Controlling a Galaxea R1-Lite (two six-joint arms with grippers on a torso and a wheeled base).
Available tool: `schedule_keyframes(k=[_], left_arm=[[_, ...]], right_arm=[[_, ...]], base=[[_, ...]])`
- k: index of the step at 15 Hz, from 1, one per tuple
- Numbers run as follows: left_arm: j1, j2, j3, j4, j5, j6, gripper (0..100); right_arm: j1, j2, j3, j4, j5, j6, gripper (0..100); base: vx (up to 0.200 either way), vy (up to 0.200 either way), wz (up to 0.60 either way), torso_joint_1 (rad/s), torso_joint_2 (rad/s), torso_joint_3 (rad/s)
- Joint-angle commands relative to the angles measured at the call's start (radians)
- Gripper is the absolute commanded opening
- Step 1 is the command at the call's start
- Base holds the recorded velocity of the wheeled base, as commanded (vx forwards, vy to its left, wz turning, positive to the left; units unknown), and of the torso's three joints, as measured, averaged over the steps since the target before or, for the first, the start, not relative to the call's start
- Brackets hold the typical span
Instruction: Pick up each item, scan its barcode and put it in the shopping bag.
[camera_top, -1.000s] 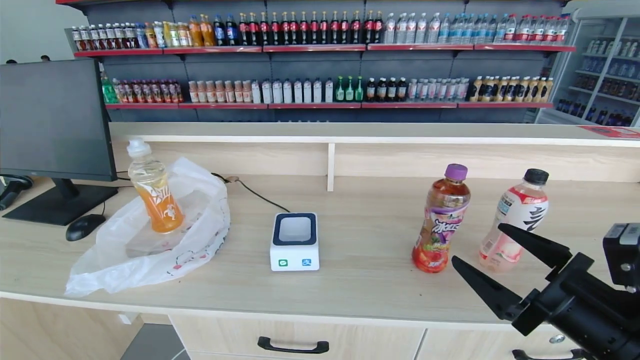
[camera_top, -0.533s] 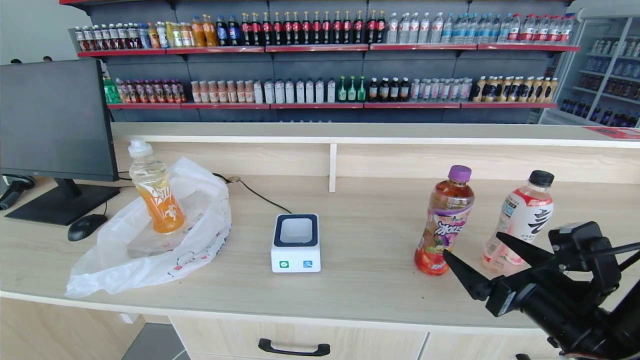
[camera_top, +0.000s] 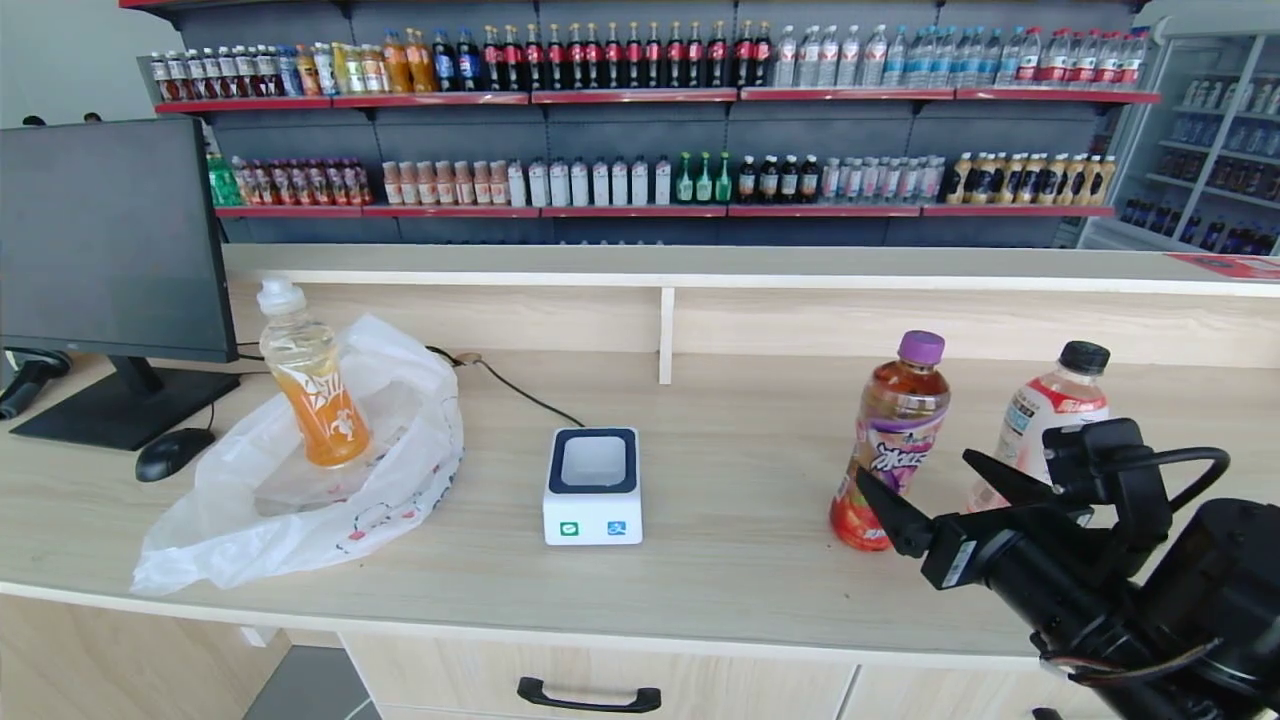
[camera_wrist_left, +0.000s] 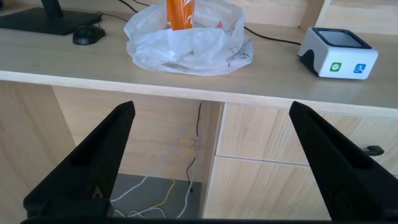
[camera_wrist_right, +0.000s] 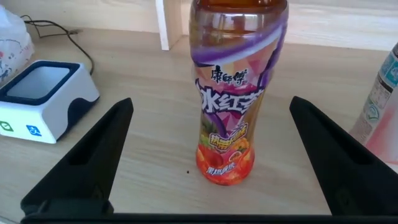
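The purple-capped bottle (camera_top: 890, 440) stands upright on the desk (camera_top: 740, 560), just ahead of the right tool (camera_top: 914, 465), whose jaws are spread wide on either side of it without touching. A black-capped bottle (camera_top: 1045, 410) stands near the tool's right. Well to its left sits the scanner (camera_top: 592, 484), and beyond that the shopping bag (camera_top: 300, 490) with an orange bottle (camera_top: 308, 375) in it. The left tool (camera_wrist_left: 211, 106) hangs wide open in front of the desk's front edge.

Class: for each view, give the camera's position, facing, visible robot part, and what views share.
Head view: on the head, facing forward-down over the counter; right gripper shows.
Left wrist view: left wrist, facing the shopping bag; left gripper shows.
Right wrist view: right wrist, facing the purple-capped bottle; right gripper shows.
Shared: all three show the scanner.
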Motion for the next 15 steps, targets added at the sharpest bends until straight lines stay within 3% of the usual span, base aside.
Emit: schedule_keyframes(k=[1,7,15], left_arm=[[0.0,0.0,0.0,0.0,0.0,0.0,100],[0.0,0.0,-0.001,0.0,0.0,0.001,100],[0.0,0.0,0.0,-0.002,0.0,0.001,100]], right_arm=[[0.0,0.08,-0.033,-0.001,-0.007,0.0,100],[-0.044,0.125,-0.056,-0.001,-0.047,0.036,100],[-0.066,0.254,-0.205,-0.001,-0.069,0.05,100]], base=[[0.0,0.0,0.0,0.0,0.0,0.0],[0.0,0.0,0.0,0.0,0.0,0.0],[0.0,0.0,0.0,0.0,0.0,0.0]])
